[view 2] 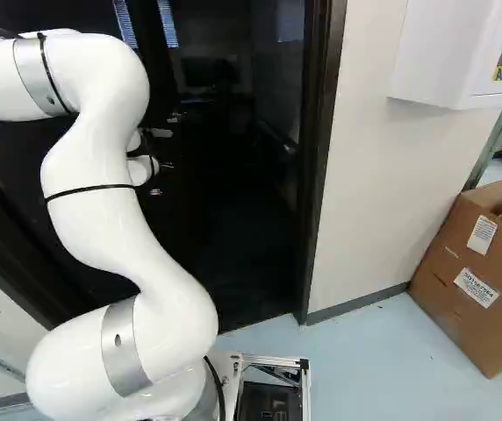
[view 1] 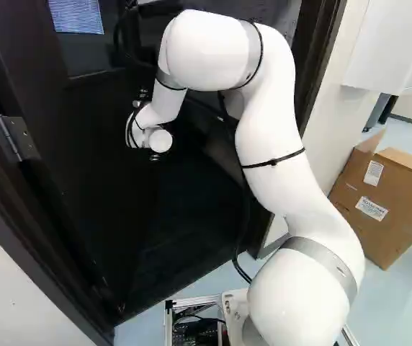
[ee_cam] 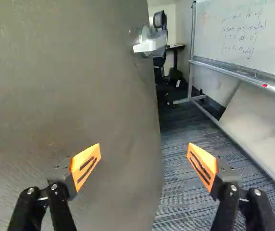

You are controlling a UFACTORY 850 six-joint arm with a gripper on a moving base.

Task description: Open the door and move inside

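Note:
The dark door [view 1: 83, 173] stands partly open inward, hinged at the left of the left base view. Against it my gripper [view 2: 158, 179] is hard to make out in the right base view, just beyond the white wrist. In the wrist view the gripper [ee_cam: 144, 149] is open and empty, its orange-padded fingers spread wide. The door's face [ee_cam: 70, 86] fills the space ahead of one finger, and its free edge runs between the two. Whether a finger touches it, I cannot tell. A lever handle [ee_cam: 148, 44] sits farther ahead on the door near that edge.
The frame's dark post [view 2: 319, 167] borders the doorway beside a pale wall [view 2: 365, 175]. A cardboard box [view 2: 475, 272] stands right of it, under a white wall cabinet [view 2: 453, 53]. Inside are carpet [ee_cam: 190, 178], a wheeled whiteboard [ee_cam: 253, 36] beside the passage, and dark furniture farther in.

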